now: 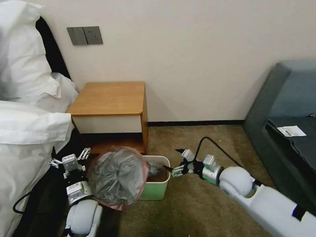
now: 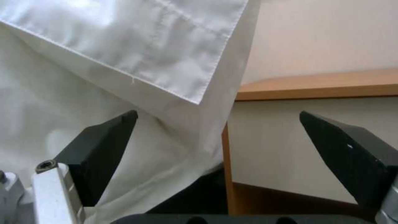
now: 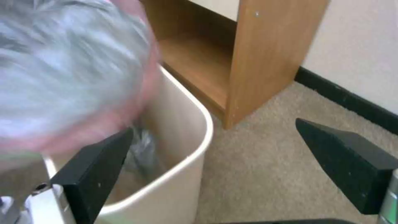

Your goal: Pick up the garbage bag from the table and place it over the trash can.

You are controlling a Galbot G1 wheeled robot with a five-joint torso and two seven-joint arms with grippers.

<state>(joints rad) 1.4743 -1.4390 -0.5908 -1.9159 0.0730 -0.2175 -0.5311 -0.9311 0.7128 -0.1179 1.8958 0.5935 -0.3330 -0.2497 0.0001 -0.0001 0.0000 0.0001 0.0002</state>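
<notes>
**Two open grippers flank the trash can, bag billowed over its left half**

Two grippers are seen low over the carpet, one on each side of the trash can (image 1: 154, 192), which is taken as the landmark. Nearest the camera, the garbage bag (image 1: 117, 177) is seen ballooned above the can's left part, its pink-red band curving round the grey crinkled plastic; a fold of the bag is draped down inside the can, against the cream inner wall. Whether the band is seated on the rim cannot be told.

To the left of the can, just beyond the bag, the left gripper (image 1: 69, 157) is held with its fingers spread wide and nothing between them; in the left wrist view white bedding (image 2: 124, 77) is seen between and behind its dark fingers.

To the right of the can, the right gripper (image 1: 176, 161) is held near the rim, also wide apart and empty, with one fingertip reaching over the can's opening. In the right wrist view the can's rim (image 3: 207, 124) and the blurred bag (image 3: 70, 71) are shown beside it.

Behind the can, the table (image 1: 110, 97) is stood against the wall, its low shelf directly beyond the rim. White pillows (image 1: 23, 65) are piled farther left of the table.
</notes>
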